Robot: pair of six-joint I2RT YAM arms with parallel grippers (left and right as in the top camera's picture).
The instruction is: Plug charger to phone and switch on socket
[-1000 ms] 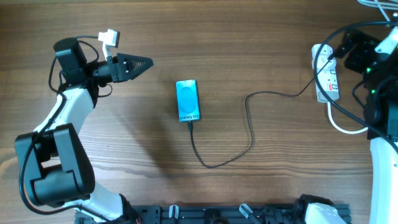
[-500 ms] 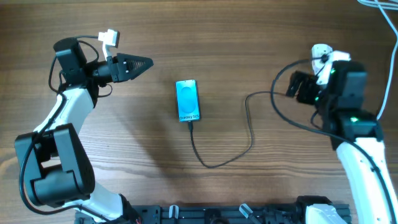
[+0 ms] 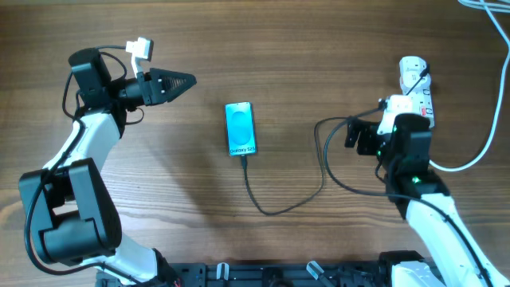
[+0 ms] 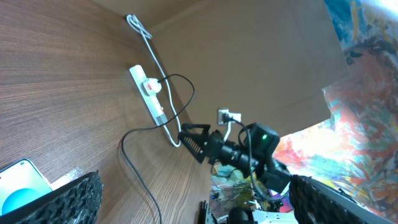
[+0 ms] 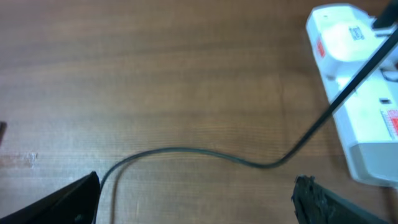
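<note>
The phone (image 3: 241, 127) lies flat at mid-table with its teal screen up, and its corner shows in the left wrist view (image 4: 18, 186). The charger cable (image 3: 319, 151) meets the phone's near end, loops right and runs to the socket (image 3: 418, 88), a white strip at the far right. The cable (image 5: 186, 150) and socket (image 5: 354, 93) both show in the right wrist view, and the socket also shows in the left wrist view (image 4: 148, 93). My right gripper (image 3: 355, 135) is open and empty over the cable (image 5: 199, 202). My left gripper (image 3: 187, 80) is open and empty, raised left of the phone (image 4: 199, 205).
A thick white cord (image 3: 478, 159) curves from the socket along the right edge to the far right corner. A black rail (image 3: 303, 275) runs along the table's near edge. Bare wood lies between the phone and the left arm.
My right arm has swung from beside the socket toward the left and nearer, now hovering over the black cable. The left arm, phone and cable have not moved.
</note>
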